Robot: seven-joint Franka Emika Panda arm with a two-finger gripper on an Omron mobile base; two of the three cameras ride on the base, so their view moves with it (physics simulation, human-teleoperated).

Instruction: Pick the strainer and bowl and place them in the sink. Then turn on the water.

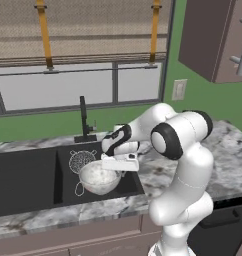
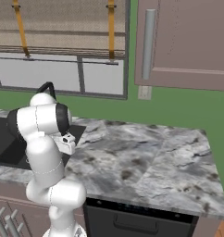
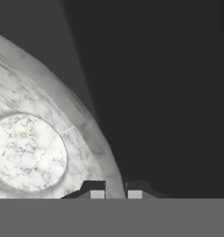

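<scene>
pincer point(image 3: 115, 193) clamped on the bowl point(image 1: 98, 179) rim | bowl hanging over the sink point(image 1: 28, 180) right basin | strainer point(image 1: 82, 161) lying just behind it

A home kitchen. A black sink point(image 1: 28, 180) with faucet point(image 1: 84, 120) sits in the marble counter point(image 2: 146, 157). Wall cabinets point(image 2: 183, 41) hang at two o'clock.
</scene>
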